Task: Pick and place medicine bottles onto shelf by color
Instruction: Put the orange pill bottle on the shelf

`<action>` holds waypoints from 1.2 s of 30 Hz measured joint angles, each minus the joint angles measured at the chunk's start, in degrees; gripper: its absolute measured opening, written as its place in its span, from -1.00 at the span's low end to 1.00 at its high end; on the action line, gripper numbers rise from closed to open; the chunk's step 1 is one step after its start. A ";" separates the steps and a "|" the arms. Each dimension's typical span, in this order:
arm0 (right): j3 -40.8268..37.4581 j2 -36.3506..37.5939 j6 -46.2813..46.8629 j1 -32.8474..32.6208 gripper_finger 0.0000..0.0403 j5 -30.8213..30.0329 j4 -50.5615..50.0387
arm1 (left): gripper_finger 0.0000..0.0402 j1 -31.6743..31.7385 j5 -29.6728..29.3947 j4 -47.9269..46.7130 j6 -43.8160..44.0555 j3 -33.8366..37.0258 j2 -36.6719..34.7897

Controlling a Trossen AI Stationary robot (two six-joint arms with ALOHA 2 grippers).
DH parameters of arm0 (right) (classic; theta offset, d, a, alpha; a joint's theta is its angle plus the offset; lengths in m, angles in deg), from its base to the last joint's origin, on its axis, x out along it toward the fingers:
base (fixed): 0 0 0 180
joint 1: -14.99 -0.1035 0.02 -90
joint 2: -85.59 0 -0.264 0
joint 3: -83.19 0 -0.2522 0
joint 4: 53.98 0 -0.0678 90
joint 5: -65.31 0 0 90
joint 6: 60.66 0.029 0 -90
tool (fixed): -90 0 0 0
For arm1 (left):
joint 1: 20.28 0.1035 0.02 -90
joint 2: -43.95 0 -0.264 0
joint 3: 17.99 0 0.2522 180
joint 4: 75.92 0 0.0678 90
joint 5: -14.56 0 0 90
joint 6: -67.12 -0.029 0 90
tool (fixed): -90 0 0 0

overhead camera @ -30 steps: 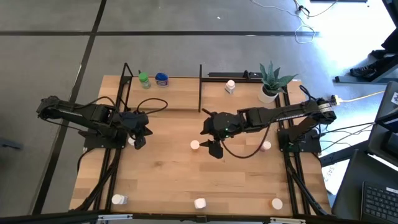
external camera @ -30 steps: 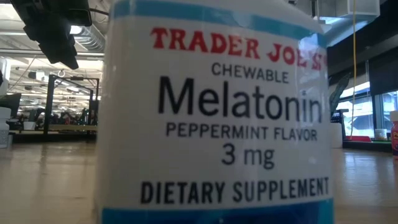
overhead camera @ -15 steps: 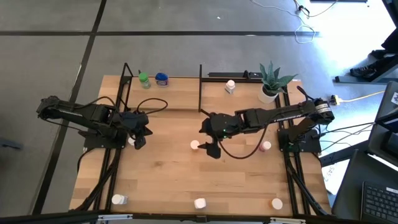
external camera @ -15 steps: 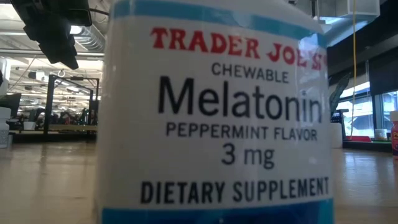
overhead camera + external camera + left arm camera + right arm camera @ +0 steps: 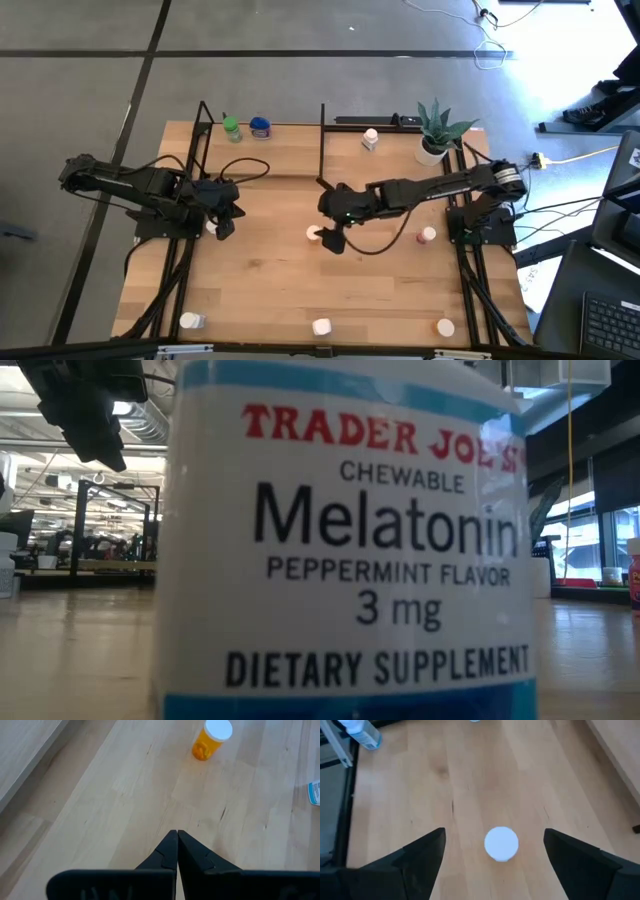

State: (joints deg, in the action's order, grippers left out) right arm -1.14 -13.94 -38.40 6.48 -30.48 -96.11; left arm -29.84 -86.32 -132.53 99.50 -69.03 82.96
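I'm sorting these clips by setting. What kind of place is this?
Probably a robotics lab or open workshop: a wooden table on a bare concrete floor, loose cables beside it, and exposed ceiling ducts behind.

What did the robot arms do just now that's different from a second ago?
The right gripper moved lower over the table and opened its fingers wide. It now hangs over the white-capped bottle in the middle, one finger on each side, not gripping it yet. The left gripper stayed put, shut. The other bottles, the plant and the big bottle close to the low camera did not move.
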 joint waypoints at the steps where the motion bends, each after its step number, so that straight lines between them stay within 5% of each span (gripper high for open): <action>1: 0.00 -0.68 -0.02 0.06 0.68 0.12 0.48 | -1.00 -0.01 0.00 0.02 0.00 0.00 -0.02; 17: 0.00 -11.58 -0.07 0.12 0.68 1.85 2.83 | -1.00 -0.02 0.00 0.01 0.00 0.00 0.00; 36: 0.02 -14.19 -0.42 0.38 0.68 -0.12 3.39 | -1.00 -0.02 0.00 0.00 0.00 0.00 -0.02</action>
State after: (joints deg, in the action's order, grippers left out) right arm -1.11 -28.13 -38.82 6.85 -30.60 -92.72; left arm -29.85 -86.32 -132.53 99.50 -69.03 82.94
